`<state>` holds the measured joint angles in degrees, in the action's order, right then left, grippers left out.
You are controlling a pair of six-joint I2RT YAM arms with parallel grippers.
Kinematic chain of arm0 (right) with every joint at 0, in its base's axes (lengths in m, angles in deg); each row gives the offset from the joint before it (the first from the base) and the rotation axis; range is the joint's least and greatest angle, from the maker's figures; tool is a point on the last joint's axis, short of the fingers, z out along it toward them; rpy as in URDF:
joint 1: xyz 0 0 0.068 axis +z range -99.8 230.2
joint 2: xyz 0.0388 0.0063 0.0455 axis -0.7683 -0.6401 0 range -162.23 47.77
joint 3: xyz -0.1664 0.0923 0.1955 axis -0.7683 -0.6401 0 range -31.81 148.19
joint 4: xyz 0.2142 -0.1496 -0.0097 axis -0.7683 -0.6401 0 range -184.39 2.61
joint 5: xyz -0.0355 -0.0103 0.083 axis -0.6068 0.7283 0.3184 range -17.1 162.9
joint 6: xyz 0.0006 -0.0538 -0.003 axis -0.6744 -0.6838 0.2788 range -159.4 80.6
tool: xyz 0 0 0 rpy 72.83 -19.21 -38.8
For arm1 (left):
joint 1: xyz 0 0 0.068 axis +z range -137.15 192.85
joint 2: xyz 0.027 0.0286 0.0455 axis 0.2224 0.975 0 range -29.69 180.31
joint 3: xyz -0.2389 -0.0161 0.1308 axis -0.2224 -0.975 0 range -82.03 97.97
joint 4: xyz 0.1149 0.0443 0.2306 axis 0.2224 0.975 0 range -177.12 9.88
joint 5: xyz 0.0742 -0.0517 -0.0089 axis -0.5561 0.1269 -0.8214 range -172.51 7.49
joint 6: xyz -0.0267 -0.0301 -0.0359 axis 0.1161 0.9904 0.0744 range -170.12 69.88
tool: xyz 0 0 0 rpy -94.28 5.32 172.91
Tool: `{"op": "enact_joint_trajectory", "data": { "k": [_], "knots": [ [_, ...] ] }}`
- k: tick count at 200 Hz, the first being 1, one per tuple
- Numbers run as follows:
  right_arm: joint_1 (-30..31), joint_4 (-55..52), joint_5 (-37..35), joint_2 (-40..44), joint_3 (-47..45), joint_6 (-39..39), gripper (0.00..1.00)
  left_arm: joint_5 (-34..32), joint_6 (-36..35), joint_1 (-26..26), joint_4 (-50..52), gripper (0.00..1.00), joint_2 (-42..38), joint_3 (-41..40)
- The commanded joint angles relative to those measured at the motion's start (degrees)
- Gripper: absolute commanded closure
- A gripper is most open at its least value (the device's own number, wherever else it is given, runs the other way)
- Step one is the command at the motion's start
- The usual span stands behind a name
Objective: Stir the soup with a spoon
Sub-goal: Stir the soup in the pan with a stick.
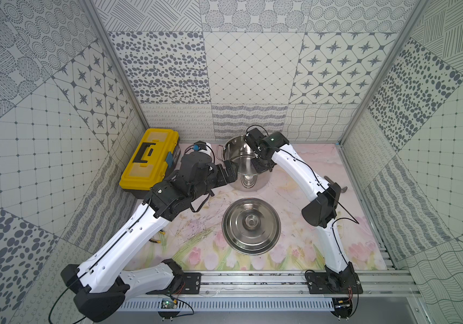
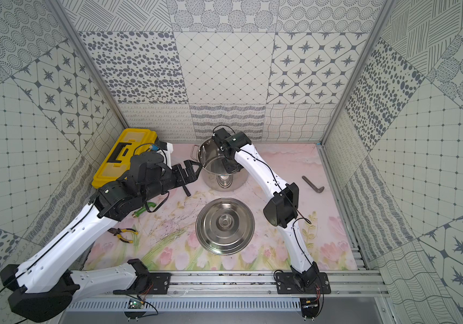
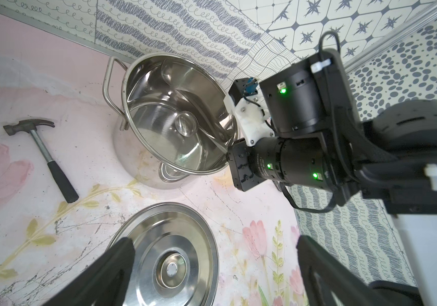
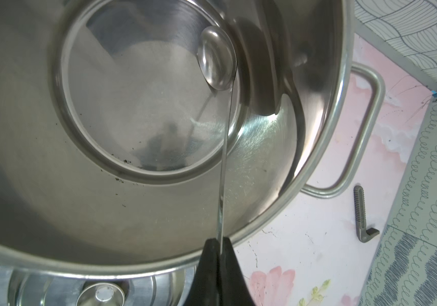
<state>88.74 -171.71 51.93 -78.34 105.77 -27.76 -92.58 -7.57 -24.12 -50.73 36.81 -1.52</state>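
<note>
The large shiny steel stockpot (image 4: 53,212) with two loop handles stands by the far edge of the pink flowered table (image 1: 294,246), about midway along it, open and dry inside (no liquid shows anywhere). The all-steel ladle (image 4: 216,59), with its small round bowl and long thin handle, reaches down into the pot. Its bowl sits low where floor meets wall; whether it touches the metal I cannot tell. The right gripper (image 4: 218,245) is pressed together on the upper end of that handle, just above the rim. The left gripper (image 3: 214,239) hangs spread and empty beside the pot's left side. The flat round steel lid (image 1: 251,225) with a knob lies mid-table, apart from the pot.

Stirring looks to be the step in hand. Done well, it means slow circles following the wall, with the bowl kept low and the handle off the rim. A thin handle in a flat pinch may swivel and an empty pot may slide, so gentle pressure seems wise.
</note>
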Motion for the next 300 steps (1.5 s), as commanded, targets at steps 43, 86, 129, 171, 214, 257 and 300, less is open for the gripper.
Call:
{"op": "enact_joint_trajectory", "data": {
  "k": [43, 86, 129, 171, 214, 257, 300],
  "knots": [
    [1.1, 10.62, 3.33, 14.83, -18.37, 2.98, 1.0, 16.49, 1.52, 10.81, -12.72, 0.01, 5.19, -0.09],
    [4.18, 11.87, 6.22, 14.14, -18.48, 5.16, 1.0, 24.95, 4.77, 16.11, -20.74, 0.0, 9.42, 0.13],
    [5.05, 11.56, 6.43, 8.03, -9.47, 5.59, 1.0, 26.23, 4.7, 16.84, -20.04, 0.01, 13.08, 3.08],
    [4.96, 5.06, 3.57, -2.16, 7.66, 4.59, 1.0, 26.9, 7.93, 16.78, -20.89, 0.01, 10.76, -1.1],
    [2.62, -0.22, 1.85, -10.03, 21.39, 3.21, 1.0, 25.68, 10.46, 16.23, -21.26, 0.01, 5.83, -7.12],
    [-0.5, -0.21, 0.44, -7.82, 18.26, 1.93, 1.0, 24.31, 10.88, 15.67, -21.07, 0.0, 2.32, -10.62],
    [-1.12, -0.15, 0.77, -3.55, 11.33, 0.6, 1.0, 24.15, 11.04, 15.43, -21.17, 0.0, 2.47, -10.4]
  ]
}}
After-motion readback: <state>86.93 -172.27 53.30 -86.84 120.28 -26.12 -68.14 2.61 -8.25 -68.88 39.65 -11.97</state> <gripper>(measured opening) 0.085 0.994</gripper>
